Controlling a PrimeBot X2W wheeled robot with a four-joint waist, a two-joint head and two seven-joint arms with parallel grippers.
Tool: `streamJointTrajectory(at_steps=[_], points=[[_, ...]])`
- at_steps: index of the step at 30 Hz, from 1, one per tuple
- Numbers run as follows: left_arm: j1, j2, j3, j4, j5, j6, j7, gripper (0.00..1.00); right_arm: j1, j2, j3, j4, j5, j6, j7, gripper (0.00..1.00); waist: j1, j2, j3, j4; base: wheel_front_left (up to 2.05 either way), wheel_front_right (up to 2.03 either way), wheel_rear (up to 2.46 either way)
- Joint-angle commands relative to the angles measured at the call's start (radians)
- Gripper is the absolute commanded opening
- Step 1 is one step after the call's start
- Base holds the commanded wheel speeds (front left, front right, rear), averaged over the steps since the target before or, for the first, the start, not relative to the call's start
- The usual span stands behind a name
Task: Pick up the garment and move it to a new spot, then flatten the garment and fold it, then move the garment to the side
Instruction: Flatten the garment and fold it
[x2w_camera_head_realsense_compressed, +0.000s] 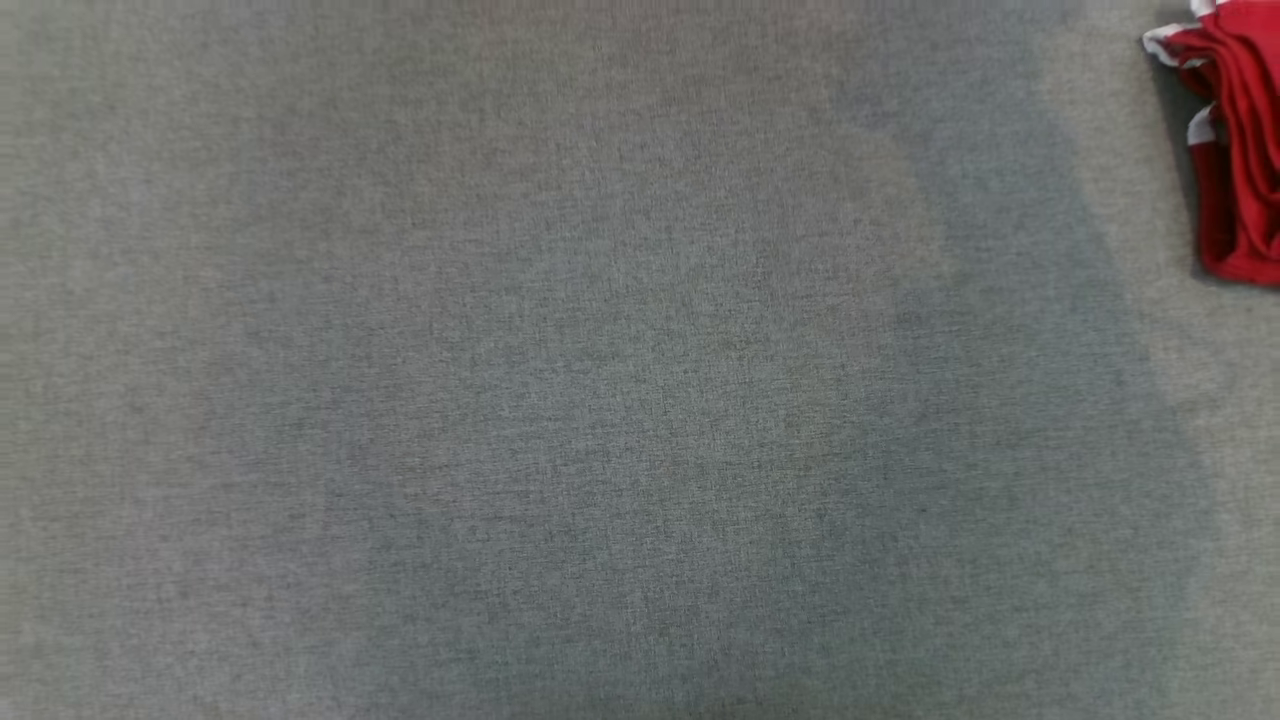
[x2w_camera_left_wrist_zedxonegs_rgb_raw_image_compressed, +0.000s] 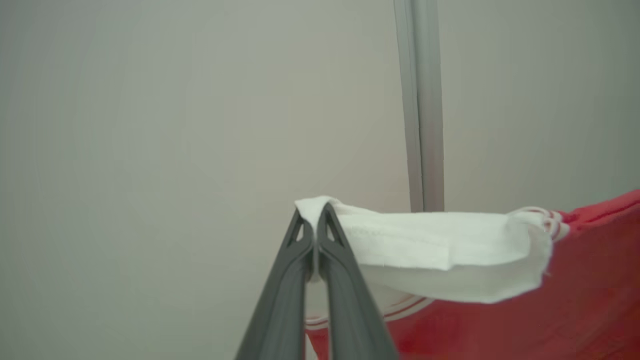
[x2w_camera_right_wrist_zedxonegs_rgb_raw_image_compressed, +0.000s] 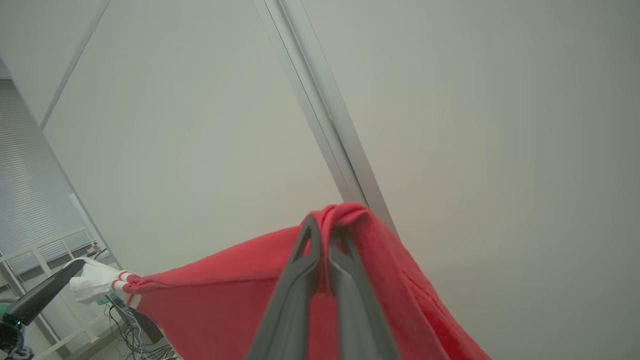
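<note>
Left claw (x2w_camera_left_wrist_zedxonegs_rgb_raw_image_compressed: 314, 211) clenched on garment's (x2w_camera_left_wrist_zedxonegs_rgb_raw_image_compressed: 590, 280) white sleeve (x2w_camera_left_wrist_zedxonegs_rgb_raw_image_compressed: 440, 240), right claw (x2w_camera_right_wrist_zedxonegs_rgb_raw_image_compressed: 325, 225) likewise on its red edge, cloth hanging in the air between them; best carry it taut and level toward desk's middle

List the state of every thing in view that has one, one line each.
left claw: shut on the garment's white edge.
right claw: shut on the garment's red cloth.
garment: lifted, spread between both claws, hanging down from them.
red bundle: crumpled on the grey table, at the head view's upper right; I cannot tell whether it is part of the held garment.
</note>
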Motion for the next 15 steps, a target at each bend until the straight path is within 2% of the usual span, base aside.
streamJointTrajectory(at_steps=[1,3,8,15], points=[[0.058,0.022,-0.037,-0.009,-0.029,-0.001,0.009,0.0,0.054,-0.017,0.025,0.002,0.026,0.0,0.003,0.0,0.0,0.0,-0.047,0.007,0.0,0.0,0.0],[0.12,0.048,-0.082,-0.022,-0.067,-0.001,0.028,0.0,0.113,-0.029,0.059,0.001,0.053,0.0,0.017,0.0,0.0,0.0,-0.09,0.009,0.0,0.0,0.0],[0.301,0.134,-0.212,-0.087,-0.188,-0.001,0.158,0.0,0.268,-0.047,0.16,-0.027,0.122,0.0,0.088,0.0,0.0,0.0,-0.211,-0.001,0.0,0.0,0.0],[0.564,0.271,-0.316,-0.241,-0.344,-0.001,0.343,0.0,0.493,-0.101,0.329,-0.078,0.193,0.0,0.268,0.0,0.0,0.0,-0.379,-0.016,0.0,0.0,0.0]])
